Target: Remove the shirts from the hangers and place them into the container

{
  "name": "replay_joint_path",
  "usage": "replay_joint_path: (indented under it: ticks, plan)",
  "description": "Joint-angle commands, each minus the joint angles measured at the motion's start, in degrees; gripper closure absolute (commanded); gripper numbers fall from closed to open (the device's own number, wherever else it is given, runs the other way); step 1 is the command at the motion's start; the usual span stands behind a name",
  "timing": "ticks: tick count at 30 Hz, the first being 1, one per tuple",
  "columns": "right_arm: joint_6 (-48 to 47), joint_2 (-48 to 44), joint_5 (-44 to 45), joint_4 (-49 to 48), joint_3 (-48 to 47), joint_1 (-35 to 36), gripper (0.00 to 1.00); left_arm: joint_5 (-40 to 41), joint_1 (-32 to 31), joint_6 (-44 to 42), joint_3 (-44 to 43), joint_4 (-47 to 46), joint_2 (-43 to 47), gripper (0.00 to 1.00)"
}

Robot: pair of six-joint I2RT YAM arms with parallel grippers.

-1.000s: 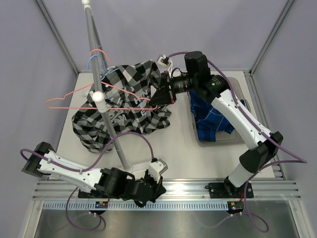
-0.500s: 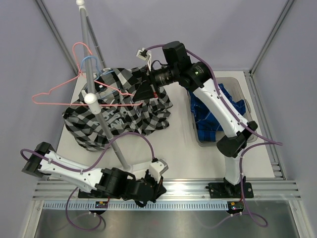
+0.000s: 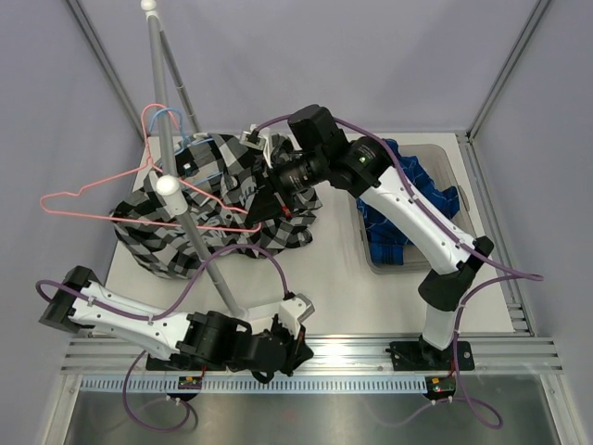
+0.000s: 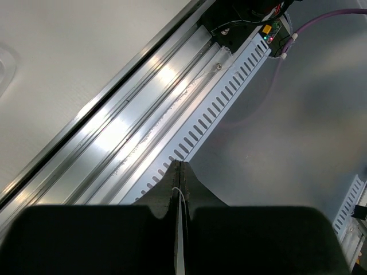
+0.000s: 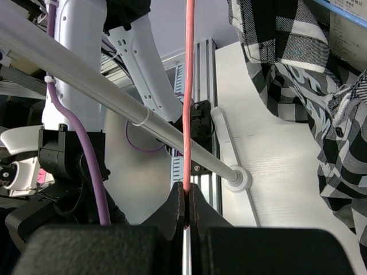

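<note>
My right gripper [image 3: 257,209] [image 5: 186,197] is shut on the thin wire of the pink hanger [image 3: 93,191] [image 5: 188,86], at its right corner above the checked shirt. That black, white and grey checked shirt [image 3: 185,236] [image 5: 298,86] hangs bunched around the rack pole, with the light blue hanger [image 3: 174,115] hooked above it. The royal-blue plaid shirt [image 3: 398,222] lies crumpled in the see-through container [image 3: 372,265] on the right. My left gripper [image 3: 292,355] [image 4: 179,166] is shut on nothing, low over the near rail.
The slanted white rack pole [image 3: 190,232] [image 5: 114,94] crosses the left half of the table, with a ball joint [image 3: 168,185] midway and its foot [image 5: 237,180] near the front edge. An aluminium rail [image 4: 143,132] runs along the near edge. Frame posts stand at the back corners.
My right gripper has swung left and nearer, dragging the pink hanger leftward so its left end sticks out past the checked shirt. The shirt shifted left too. The left arm stayed still.
</note>
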State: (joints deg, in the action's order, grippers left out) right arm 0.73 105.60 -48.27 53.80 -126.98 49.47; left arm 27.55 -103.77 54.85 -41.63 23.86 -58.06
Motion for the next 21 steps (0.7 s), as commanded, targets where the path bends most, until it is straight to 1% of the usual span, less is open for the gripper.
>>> replay_joint_path:
  ticks: [1, 5, 8, 9, 11, 12, 14, 15, 16, 17, 21]
  plan:
    - [-13.9, -2.4, -2.5, 7.6, -0.4, 0.9, 1.00, 0.7, 0.4, -0.9, -0.8, -3.0, 0.2, 1.00]
    - [-15.8, -1.6, -0.6, 10.1, -2.2, 0.8, 1.00, 1.1, 2.0, -0.1, -0.2, -3.0, 0.1, 1.00]
    - [-16.9, -1.6, -0.7, 11.9, -4.4, 0.8, 1.00, -0.9, 5.5, 0.8, 1.5, -3.9, 1.1, 1.00]
    - [-17.3, -1.3, -0.8, 12.8, -5.2, 0.8, 1.00, -3.4, 8.3, 1.1, 2.1, -4.3, 1.2, 1.00]
    - [-18.9, -1.0, -0.9, 15.1, -7.7, 0.9, 1.00, -5.7, 11.1, 1.0, 3.7, -5.8, 1.4, 1.00]
    - [-19.0, -0.8, -0.6, 15.5, -8.4, 0.9, 1.00, -6.4, 13.3, 0.4, 3.8, -6.2, 1.2, 1.00]
    - [-20.0, -0.1, 1.1, 16.9, -10.6, 0.9, 1.00, -8.3, 15.3, -0.7, 3.1, -6.2, 0.6, 1.00]
    - [-20.1, 1.1, 2.9, 18.8, -14.0, 0.9, 1.00, -9.4, 17.4, -1.8, 2.7, -6.2, -0.4, 1.00]
    - [-20.1, 1.8, 3.1, 19.5, -15.6, 1.0, 1.00, -10.1, 18.6, -2.3, 2.2, -6.1, -1.0, 1.00]
    - [-21.1, 2.7, 2.8, 21.9, -19.3, 0.9, 1.00, -10.6, 19.6, -2.8, 1.1, -6.1, -1.6, 1.00]
    - [-21.7, 6.9, 2.7, 24.6, -25.4, 0.9, 1.00, -13.5, 25.9, -5.2, -1.0, -5.8, -4.2, 1.00]
